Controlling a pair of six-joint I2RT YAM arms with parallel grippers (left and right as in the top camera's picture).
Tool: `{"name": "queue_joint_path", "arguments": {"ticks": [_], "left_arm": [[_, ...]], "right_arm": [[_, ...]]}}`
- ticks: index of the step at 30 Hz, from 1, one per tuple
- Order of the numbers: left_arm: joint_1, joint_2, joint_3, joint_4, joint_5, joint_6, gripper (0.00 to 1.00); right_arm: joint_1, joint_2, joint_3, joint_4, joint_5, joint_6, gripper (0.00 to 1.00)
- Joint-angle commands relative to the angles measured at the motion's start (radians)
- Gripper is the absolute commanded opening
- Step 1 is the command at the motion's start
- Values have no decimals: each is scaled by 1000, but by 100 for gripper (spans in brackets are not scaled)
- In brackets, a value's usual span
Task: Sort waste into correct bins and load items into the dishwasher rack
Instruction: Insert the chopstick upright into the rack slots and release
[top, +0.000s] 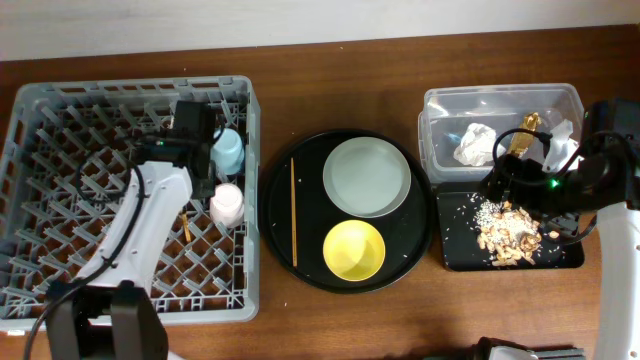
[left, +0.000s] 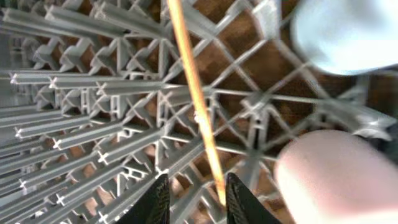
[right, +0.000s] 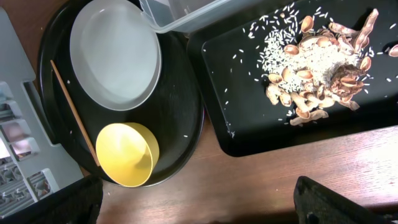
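The grey dishwasher rack (top: 40, 200) fills the left side. In it stand a blue cup (top: 229, 150) and a pink cup (top: 226, 203). My left gripper (left: 197, 180) hangs over the rack lattice with its jaws a little apart. A chopstick (left: 193, 93) lies on the pegs, its near end against the right finger. The second chopstick (top: 293, 212), the grey-green plate (top: 367, 176) and the yellow bowl (top: 354, 249) sit on the round black tray. My right gripper (right: 196, 199) is wide open over the shallow black tray, holding nothing.
The clear tub (top: 435, 110) holds white tissue (top: 474, 143) and a gold wrapper (top: 525, 135). The shallow black tray (top: 455, 250) in front of it holds food scraps (top: 508, 228) and rice. My right arm reaches over both bins from the right.
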Motion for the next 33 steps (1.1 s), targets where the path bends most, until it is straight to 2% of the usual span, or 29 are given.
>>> {"name": "queue_joint_path", "arguments": {"ticks": [1, 5, 10, 12, 17, 23, 26, 29, 33], "left_arm": [[-3, -92, 103, -23, 136, 4, 32], [2, -168, 116, 3, 143, -19, 40], [48, -131, 106, 20, 140, -129, 35], [62, -90, 93, 23, 139, -138, 35], [77, 24, 84, 100, 139, -138, 35], [90, 72, 84, 241, 123, -138, 35], [94, 73, 84, 256, 55, -138, 35], [99, 96, 84, 264, 84, -138, 33], [101, 164, 84, 299, 93, -46, 33]], "right_arm": [[-6, 3, 1, 0, 10, -3, 99], [-6, 3, 1, 0, 10, -3, 99], [-6, 3, 1, 0, 10, -3, 99], [-6, 3, 1, 0, 10, -3, 99], [-6, 3, 1, 0, 10, -3, 99], [-6, 3, 1, 0, 10, -3, 99], [-6, 3, 1, 0, 10, -3, 99], [-6, 3, 1, 0, 10, -3, 99], [-6, 3, 1, 0, 10, -3, 99]]}}
